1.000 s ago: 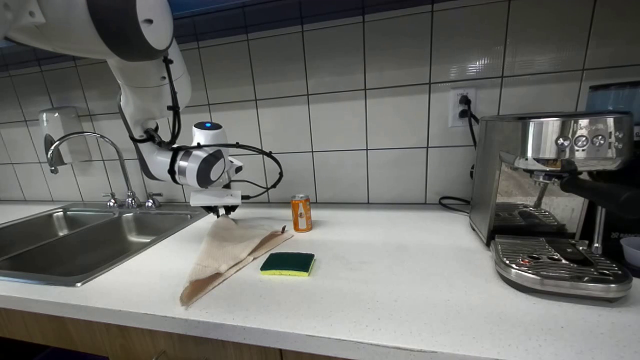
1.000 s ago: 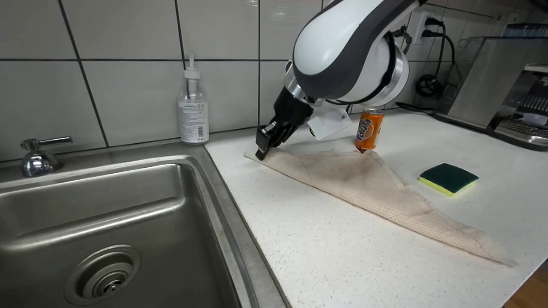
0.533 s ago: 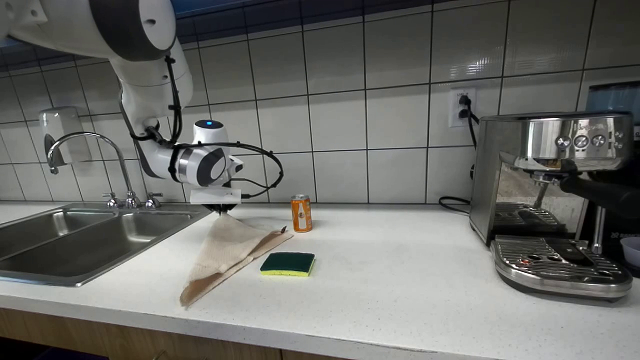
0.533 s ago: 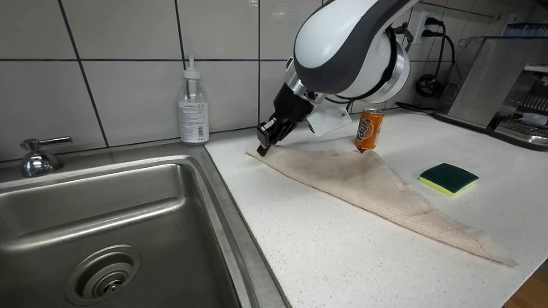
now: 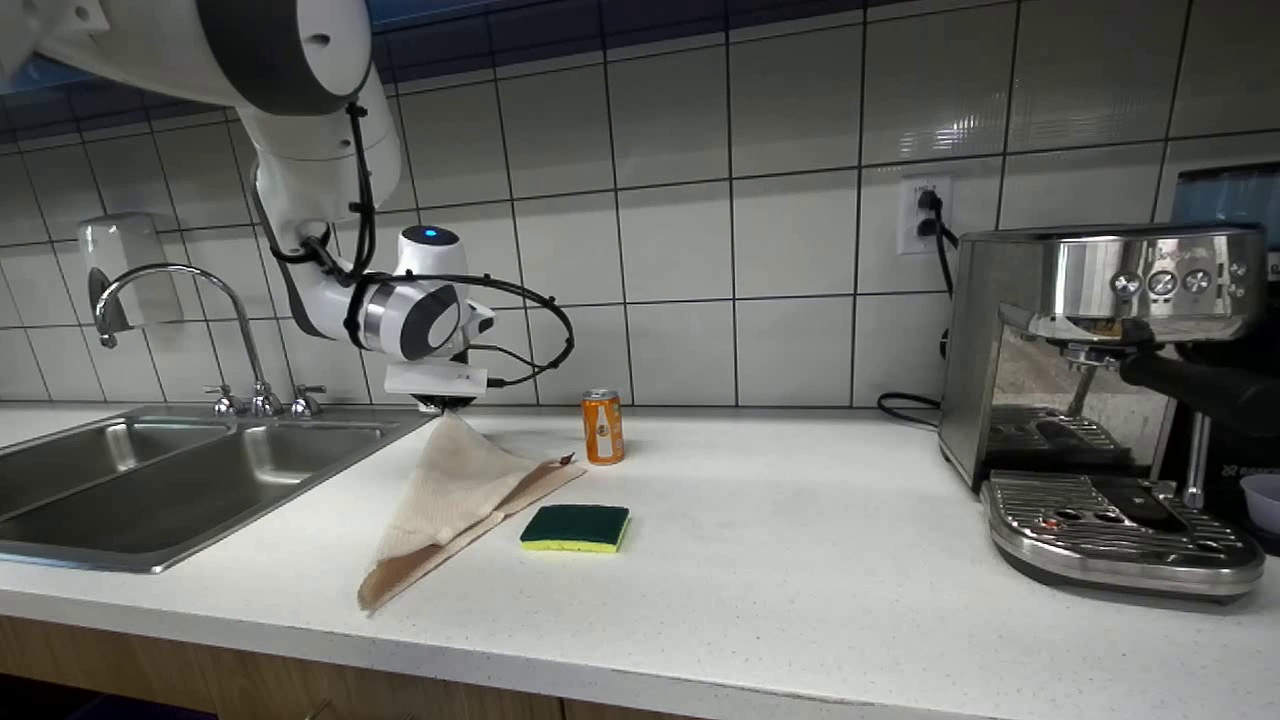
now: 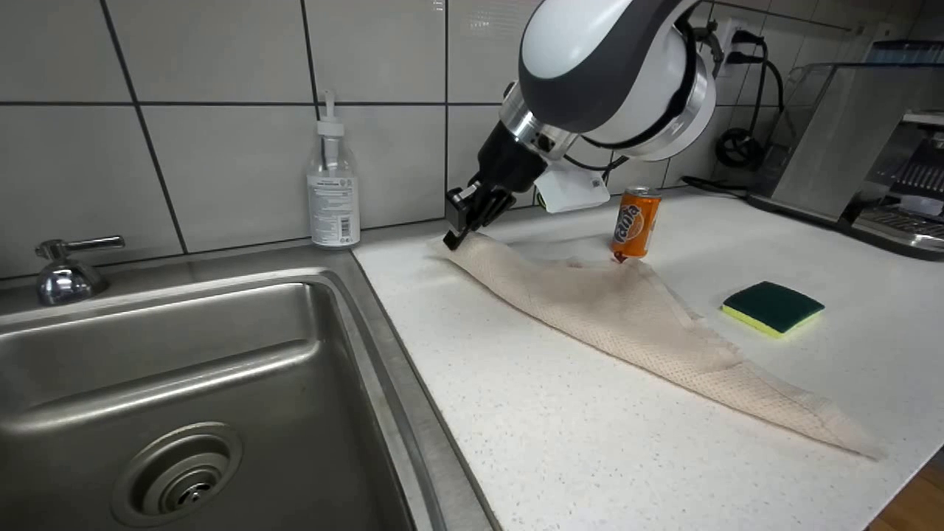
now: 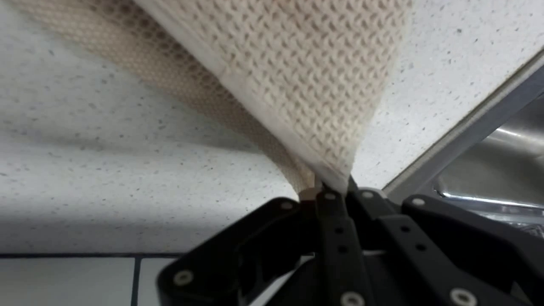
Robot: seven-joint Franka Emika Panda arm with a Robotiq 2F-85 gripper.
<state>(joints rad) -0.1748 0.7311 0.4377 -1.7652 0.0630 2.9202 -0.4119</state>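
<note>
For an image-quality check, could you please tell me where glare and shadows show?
In the wrist view, shadows band the white speckled countertop beside the beige textured cloth; in both exterior views, glare streaks the grey steel sink; in an exterior view, glossy white wall tiles catch reflections.

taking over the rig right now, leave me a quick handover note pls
Gripper: shut on one corner of the cloth.
Things: the cloth is on the counter beside the sink; the can stands upright and the sponge lies dark green side up, both near it.
Done: corner gripped and raised off the counter.
Left: most of the cloth lies on the counter, not yet lifted.
</note>
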